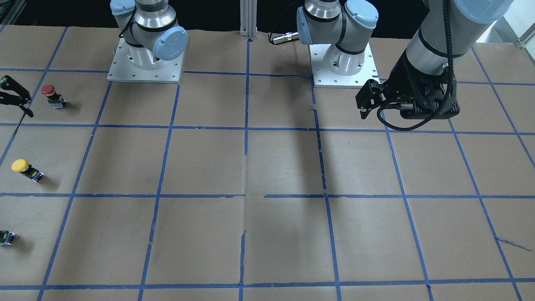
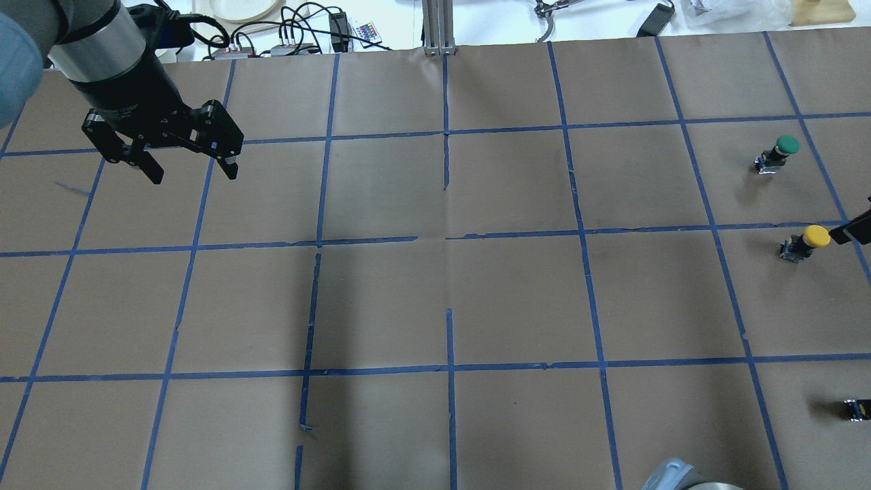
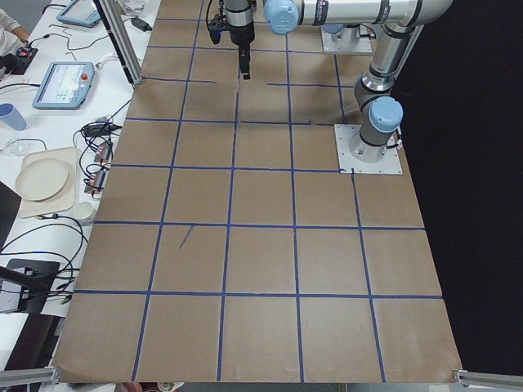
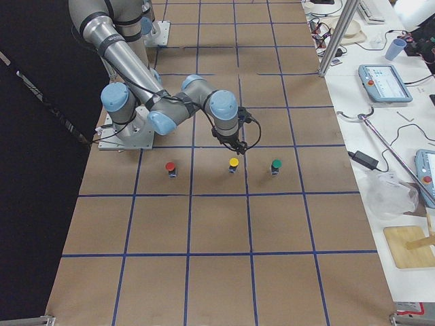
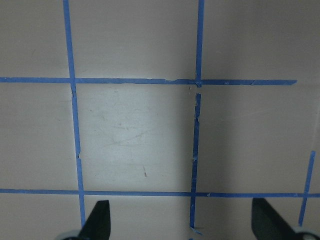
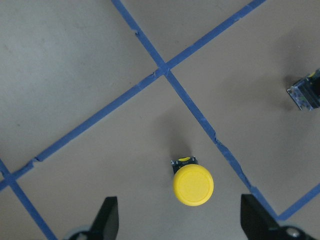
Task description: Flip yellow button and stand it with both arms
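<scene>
The yellow button [image 6: 193,183] stands upright on the brown paper, cap up, near the table's right end. It also shows in the overhead view [image 2: 808,240], the front view [image 1: 24,168] and the right side view [image 4: 233,164]. My right gripper [image 6: 181,220] is open and empty. It hangs above the button, which lies between its fingers [image 6: 107,217] and a little ahead of them. In the overhead view only one right finger [image 2: 857,229] shows, beside the yellow cap. My left gripper [image 2: 194,173] is open and empty, raised high over the table's far left, with bare paper below it [image 5: 182,220].
A red button [image 1: 50,94] stands on the robot's side of the yellow one, and a green button [image 2: 781,151] on the far side. Both are about one grid square away. The arm bases [image 1: 144,62] are bolted at the robot's edge. Cables and plates [image 2: 238,10] lie past the far edge.
</scene>
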{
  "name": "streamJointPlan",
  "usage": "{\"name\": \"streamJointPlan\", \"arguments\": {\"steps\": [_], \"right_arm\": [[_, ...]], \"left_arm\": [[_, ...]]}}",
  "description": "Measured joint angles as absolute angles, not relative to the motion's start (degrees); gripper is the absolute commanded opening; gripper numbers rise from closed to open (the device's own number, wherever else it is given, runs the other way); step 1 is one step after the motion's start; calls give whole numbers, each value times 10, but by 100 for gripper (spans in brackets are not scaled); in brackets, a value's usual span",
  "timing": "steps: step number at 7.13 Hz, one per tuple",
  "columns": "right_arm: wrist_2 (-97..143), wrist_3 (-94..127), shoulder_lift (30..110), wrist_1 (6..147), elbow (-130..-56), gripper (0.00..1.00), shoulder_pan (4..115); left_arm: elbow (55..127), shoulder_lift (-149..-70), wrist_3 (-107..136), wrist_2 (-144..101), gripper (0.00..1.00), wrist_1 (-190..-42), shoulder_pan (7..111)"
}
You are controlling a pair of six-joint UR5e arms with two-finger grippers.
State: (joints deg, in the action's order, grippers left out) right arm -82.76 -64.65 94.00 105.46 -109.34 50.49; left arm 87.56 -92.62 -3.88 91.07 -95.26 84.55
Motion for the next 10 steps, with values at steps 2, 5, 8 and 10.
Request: {"name": "streamJointPlan", "arguments": {"steps": [2,5,8,10], "right_arm": [[-861,-375,1009,981,-1090,100,594],[-868,-109,1064,865,-1042,100,722],[-871,-31,1050,825,-974,100,775],[-874,9,1030,821,-962,100,810]], "left_arm": [[874,-926,-39,910,100,-953,846],[874,-926,-39,910,100,-953,846],[874,-926,-38,910,100,-953,846],[874,-927,-38,910,100,-952,846]]}}
